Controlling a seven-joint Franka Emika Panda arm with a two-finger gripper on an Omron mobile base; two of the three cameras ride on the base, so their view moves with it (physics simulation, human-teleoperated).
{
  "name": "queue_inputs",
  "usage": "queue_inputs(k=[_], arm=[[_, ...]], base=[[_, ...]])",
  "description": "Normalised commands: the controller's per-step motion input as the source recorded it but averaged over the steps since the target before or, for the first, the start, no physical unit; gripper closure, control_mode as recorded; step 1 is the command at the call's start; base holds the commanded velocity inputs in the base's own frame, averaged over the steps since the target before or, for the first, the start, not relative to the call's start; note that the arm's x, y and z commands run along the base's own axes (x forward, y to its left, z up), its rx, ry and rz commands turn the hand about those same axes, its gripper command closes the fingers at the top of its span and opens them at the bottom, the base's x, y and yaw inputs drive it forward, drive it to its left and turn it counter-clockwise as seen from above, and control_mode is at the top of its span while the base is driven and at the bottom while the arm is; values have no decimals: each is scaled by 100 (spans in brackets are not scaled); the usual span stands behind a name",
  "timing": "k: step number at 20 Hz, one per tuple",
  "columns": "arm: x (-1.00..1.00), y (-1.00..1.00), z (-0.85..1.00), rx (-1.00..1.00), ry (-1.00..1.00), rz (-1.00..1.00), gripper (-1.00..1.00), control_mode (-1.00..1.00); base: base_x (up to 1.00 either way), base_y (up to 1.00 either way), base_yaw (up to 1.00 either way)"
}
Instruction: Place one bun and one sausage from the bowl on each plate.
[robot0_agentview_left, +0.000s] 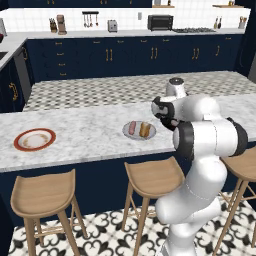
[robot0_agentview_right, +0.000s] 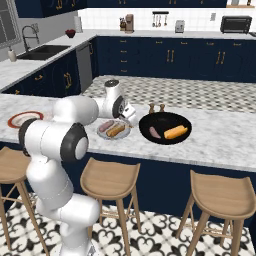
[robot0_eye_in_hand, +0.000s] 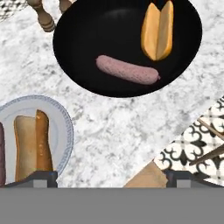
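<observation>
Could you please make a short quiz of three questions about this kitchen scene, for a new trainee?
1. True or false: the grey plate already holds one bun and one sausage.
2. What lies in the black bowl now?
A. two buns
B. one bun and one sausage
C. nothing
3. Fill in: the white plate with the red-brown rim has ____ food on it.

Key
1. True. They lie side by side on it.
2. B. A second bun and a second sausage lie apart in the bowl.
3. No. It is bare, far along the counter from the open gripper.
</observation>
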Motion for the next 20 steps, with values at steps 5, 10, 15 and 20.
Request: queue_inputs(k=[5,10,15,20], arm=[[49,-99,7,-4,18,-32,-100,-100],[64,-86,0,-6,15,-23,-100,-100],[43,-73,-6,-5,15,-13,-100,-100],[17,-52,-34,1,13,-1,-100,-100]], base=[[0,0,0],[0,0,0],[0,0,0],[0,0,0]])
